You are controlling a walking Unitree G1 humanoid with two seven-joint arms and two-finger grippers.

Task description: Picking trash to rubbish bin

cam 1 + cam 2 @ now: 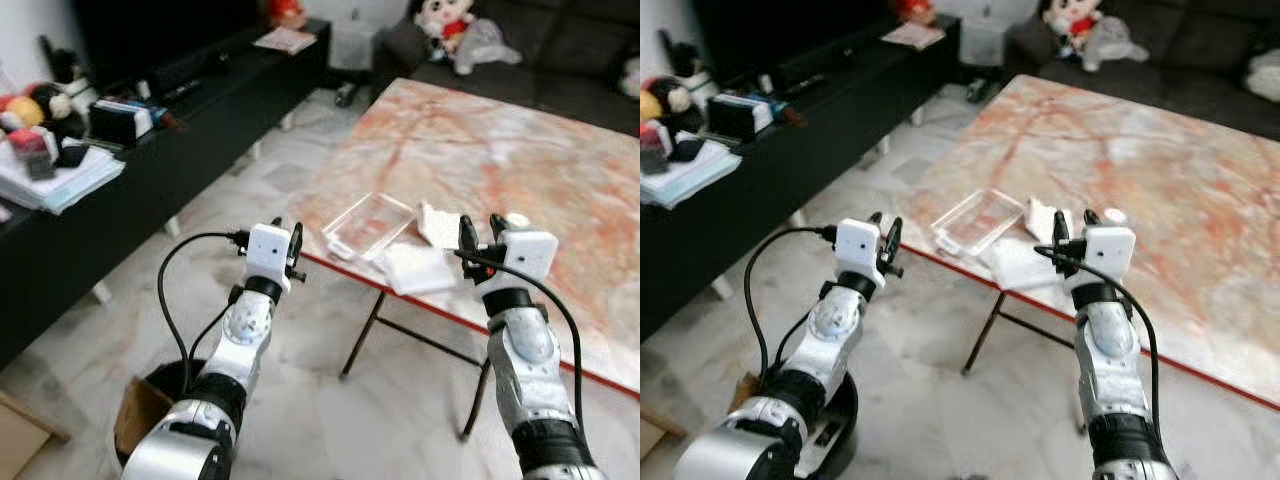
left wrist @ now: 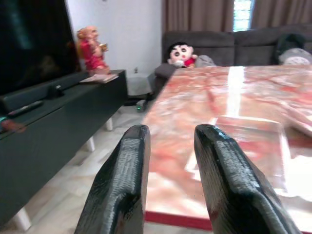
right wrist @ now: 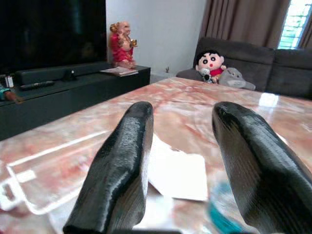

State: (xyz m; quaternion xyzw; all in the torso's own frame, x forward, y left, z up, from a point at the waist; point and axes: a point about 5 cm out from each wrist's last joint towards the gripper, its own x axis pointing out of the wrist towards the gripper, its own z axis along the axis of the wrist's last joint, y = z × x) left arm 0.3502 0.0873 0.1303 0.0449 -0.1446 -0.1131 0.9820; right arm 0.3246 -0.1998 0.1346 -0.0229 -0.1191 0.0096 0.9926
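A clear plastic tray (image 1: 368, 225) lies at the near edge of the marble table (image 1: 560, 170), with white paper scraps (image 1: 418, 266) beside it. My right gripper (image 1: 481, 232) is raised over the table edge just right of the papers. It is open and empty, and the right wrist view shows a white paper (image 3: 178, 173) and the tray (image 3: 53, 170) beyond its fingers (image 3: 122, 161). My left gripper (image 1: 287, 235) hovers open off the table, left of the tray. A dark round bin (image 1: 835, 420) stands on the floor under my left arm.
A long black TV cabinet (image 1: 150, 190) with clutter runs along the left. A grey sofa (image 1: 540, 40) with plush toys stands beyond the table. A brown cardboard box (image 1: 138, 412) sits by the bin. The table's thin legs (image 1: 362, 335) stand between my arms on the tiled floor.
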